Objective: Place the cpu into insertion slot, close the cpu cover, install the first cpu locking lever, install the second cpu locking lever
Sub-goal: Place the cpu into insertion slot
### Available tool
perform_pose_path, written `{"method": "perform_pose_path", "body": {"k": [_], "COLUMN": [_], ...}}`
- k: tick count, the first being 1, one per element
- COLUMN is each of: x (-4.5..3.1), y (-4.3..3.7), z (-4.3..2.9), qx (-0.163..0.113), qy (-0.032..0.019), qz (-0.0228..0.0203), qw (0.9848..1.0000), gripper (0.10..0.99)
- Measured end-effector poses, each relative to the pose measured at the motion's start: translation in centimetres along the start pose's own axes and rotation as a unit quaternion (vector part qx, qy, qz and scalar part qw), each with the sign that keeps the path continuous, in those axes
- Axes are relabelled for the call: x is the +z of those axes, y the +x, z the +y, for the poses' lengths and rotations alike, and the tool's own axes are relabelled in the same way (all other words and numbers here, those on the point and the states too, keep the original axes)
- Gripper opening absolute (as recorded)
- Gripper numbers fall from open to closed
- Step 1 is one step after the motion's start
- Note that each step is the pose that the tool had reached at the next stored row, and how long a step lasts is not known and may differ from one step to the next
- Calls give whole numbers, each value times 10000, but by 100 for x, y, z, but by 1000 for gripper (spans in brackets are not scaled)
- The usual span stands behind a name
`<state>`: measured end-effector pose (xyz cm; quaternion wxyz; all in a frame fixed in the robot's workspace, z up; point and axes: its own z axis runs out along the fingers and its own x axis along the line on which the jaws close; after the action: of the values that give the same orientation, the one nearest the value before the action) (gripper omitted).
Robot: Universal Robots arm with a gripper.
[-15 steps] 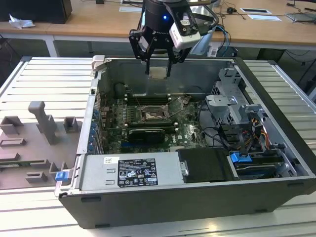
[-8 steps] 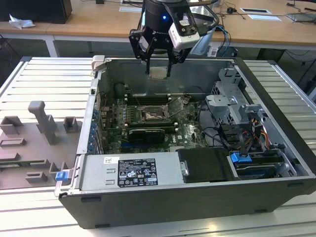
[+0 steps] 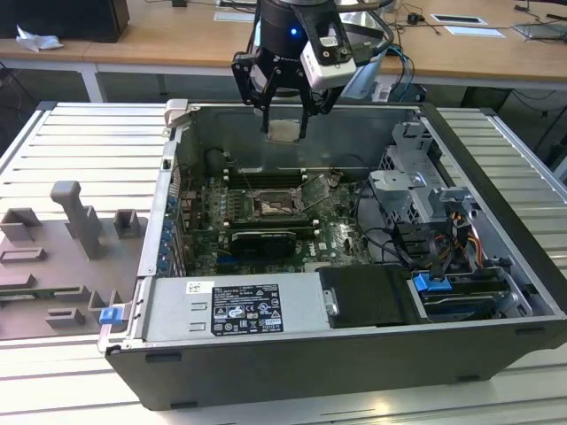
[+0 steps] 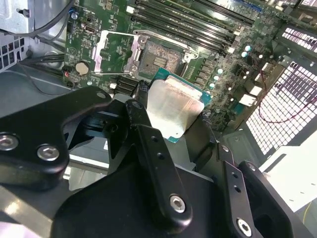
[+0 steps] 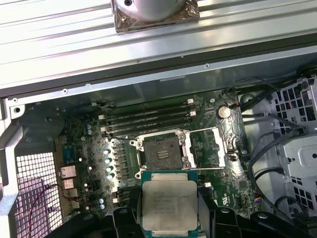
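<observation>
Your gripper point(image 3: 285, 127) hangs over the open case point(image 3: 310, 367), toward its back wall in the exterior view. It is closed down to chip width on the cpu point(image 5: 170, 206), with the fingers point(image 4: 148, 144) pinching two opposite edges. The cpu is level with its silvery lid up. It is in the air, well above the board point(image 5: 89, 163), and touches only the fingers.

The slot point(image 5: 161, 151) is bare, with its contact field exposed. The cover point(image 5: 219, 146) is swung open and lies flat beside the slot. A thin lever rod point(image 5: 213, 168) runs along the cover's edge, unlatched. In both wrist views you see the cpu beside the slot, not over it.

Memory slots point(image 5: 148, 119) run along the slot's side away from the cpu. In the exterior view a black card point(image 3: 263, 241) sits on the board, nearer the camera than the slot. Grey fixtures point(image 3: 75, 221) stand on the slatted table point(image 3: 89, 133) at the exterior view's left, right beside the case.
</observation>
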<state>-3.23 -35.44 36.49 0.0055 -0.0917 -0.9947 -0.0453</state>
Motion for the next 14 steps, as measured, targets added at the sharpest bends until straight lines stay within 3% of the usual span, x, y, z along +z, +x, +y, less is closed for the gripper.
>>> {"method": "perform_pose_path", "body": {"k": [14], "x": [42], "y": [-1], "z": [-4], "qx": [98], "qy": [6], "qz": [-10], "qw": [10000], "gripper": [541]}}
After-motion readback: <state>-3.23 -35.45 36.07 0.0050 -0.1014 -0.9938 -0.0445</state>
